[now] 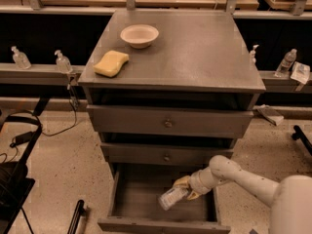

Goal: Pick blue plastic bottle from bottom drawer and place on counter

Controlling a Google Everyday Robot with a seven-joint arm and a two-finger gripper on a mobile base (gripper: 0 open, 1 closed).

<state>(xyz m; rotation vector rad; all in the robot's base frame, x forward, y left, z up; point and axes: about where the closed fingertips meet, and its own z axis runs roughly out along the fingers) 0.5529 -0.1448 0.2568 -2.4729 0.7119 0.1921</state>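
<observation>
The blue plastic bottle point(170, 198), clear with a pale label, lies tilted inside the open bottom drawer point(161, 225), its lower end pointing to the front left. My gripper point(185, 188), at the end of the white arm coming in from the lower right, is shut on the bottle's upper end, with yellowish fingers point(182, 181) on both sides of it. The bottle hangs slightly above the drawer floor. The counter point(195, 52), the grey cabinet top, is above.
A beige bowl point(139, 35) and a yellow sponge point(111, 63) sit on the left of the counter. Two shallower drawers with knobs point(168, 123) are closed above the open one. Pump bottles point(63, 62) and a small water bottle point(285, 62) stand on side ledges. Black gear point(14, 179) is on the left floor.
</observation>
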